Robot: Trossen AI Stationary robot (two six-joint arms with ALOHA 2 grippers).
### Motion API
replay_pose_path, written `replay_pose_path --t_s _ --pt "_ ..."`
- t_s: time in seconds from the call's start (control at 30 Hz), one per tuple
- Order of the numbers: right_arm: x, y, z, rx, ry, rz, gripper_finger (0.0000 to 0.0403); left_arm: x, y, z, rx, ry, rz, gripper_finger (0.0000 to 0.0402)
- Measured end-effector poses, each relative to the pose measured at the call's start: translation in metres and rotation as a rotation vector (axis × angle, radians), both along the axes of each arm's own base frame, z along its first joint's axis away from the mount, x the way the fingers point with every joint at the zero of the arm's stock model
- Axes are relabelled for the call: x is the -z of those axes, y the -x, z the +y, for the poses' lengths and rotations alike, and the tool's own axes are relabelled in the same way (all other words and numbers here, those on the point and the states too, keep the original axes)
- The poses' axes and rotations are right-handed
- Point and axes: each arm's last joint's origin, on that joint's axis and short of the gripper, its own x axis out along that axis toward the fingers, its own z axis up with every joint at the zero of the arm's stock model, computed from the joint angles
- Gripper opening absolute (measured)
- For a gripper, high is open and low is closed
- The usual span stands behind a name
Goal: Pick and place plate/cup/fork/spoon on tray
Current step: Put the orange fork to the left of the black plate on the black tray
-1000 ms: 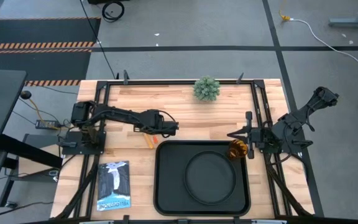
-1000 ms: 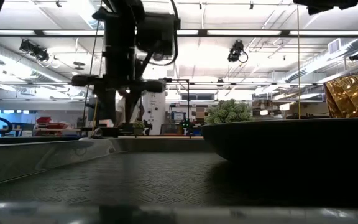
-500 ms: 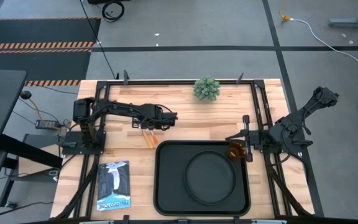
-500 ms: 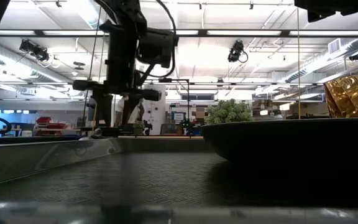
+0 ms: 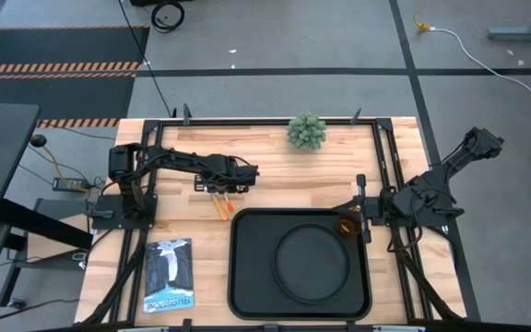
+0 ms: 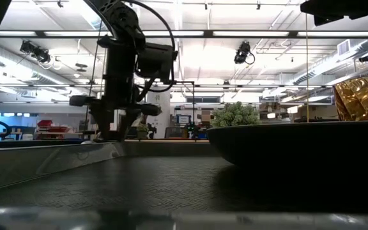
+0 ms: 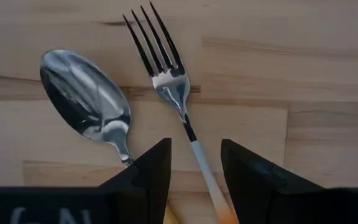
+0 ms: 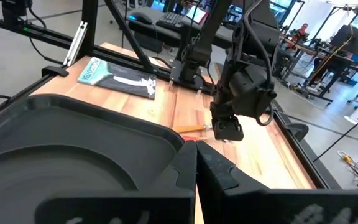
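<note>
- The left gripper (image 5: 221,183) is low over the wooden worktop (image 5: 265,161), just beyond the tray's far left corner, right above the fork and spoon.
- In the left wrist view its jaws are parted a little, and the fork's handle runs into the gap between them; neither finger (image 7: 143,173) can be seen touching it.
- The fork (image 7: 178,111) lies flat on the wood with its tines pointing away from the gripper.
- The spoon (image 7: 89,104) lies just beside the fork, bowl up, its neck passing under one finger.
- The tray (image 5: 243,277) sits on the near middle of the worktop.
- The plate (image 5: 312,264) lies flat inside the tray, close to its centre.
- The right gripper (image 5: 359,210) is at the tray's far right corner; its jaws are pressed together in the right wrist view, fingers (image 8: 219,171) touching.
- The cup (image 5: 347,224) stands in the tray's far right corner, just beside the right gripper; whether it touches the gripper cannot be told.
- In the low view the cup (image 6: 363,99) shows at the right edge behind the plate's dark rim (image 6: 286,137).
- A small green plant (image 5: 307,131) stands at the far edge of the worktop.
- A teal and black packet (image 5: 169,275) lies left of the tray, apart from it.
</note>
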Motion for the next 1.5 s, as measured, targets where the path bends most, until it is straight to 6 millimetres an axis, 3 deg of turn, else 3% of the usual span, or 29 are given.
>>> replay_pose_path --t_s 0.53,1.33,1.5 --pt "0.000 -0.002 0.002 -0.021 -0.007 -0.002 0.0006 0.000 0.001 0.017 -0.057 0.076 -0.047 0.0148" --pt "0.000 -0.002 0.003 -0.034 -0.021 -0.006 0.0006 0.011 0.000 0.021 -0.037 0.158 -0.026 0.0148" --pt "0.000 -0.002 0.003 -0.035 -0.022 -0.006 0.0006 0.011 -0.001 0.022 -0.008 0.159 -0.029 0.0130"
